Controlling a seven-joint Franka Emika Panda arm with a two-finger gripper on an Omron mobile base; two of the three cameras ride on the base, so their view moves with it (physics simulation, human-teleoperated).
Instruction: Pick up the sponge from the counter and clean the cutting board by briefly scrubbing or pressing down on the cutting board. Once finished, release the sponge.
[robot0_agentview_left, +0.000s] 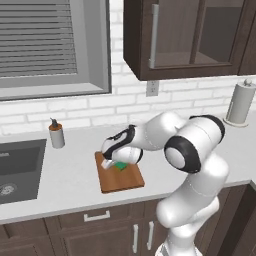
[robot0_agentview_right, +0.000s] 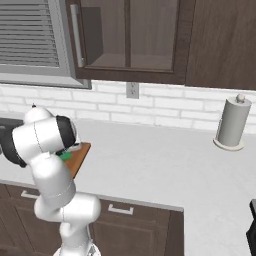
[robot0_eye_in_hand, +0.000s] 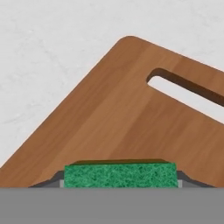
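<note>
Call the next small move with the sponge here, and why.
Probably a short downward press or scrub stroke. The gripper is shut on the sponge, jaws on its two ends, over the cutting board, short of its slot handle. Whether the sponge already touches the wood is unclear, so press before releasing.

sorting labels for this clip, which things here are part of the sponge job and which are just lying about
Job: sponge held in the shut jaws, cutting board, counter.

Lying about: soap dispenser, paper towel roll, sink, wall outlet, upper cabinet.
</note>
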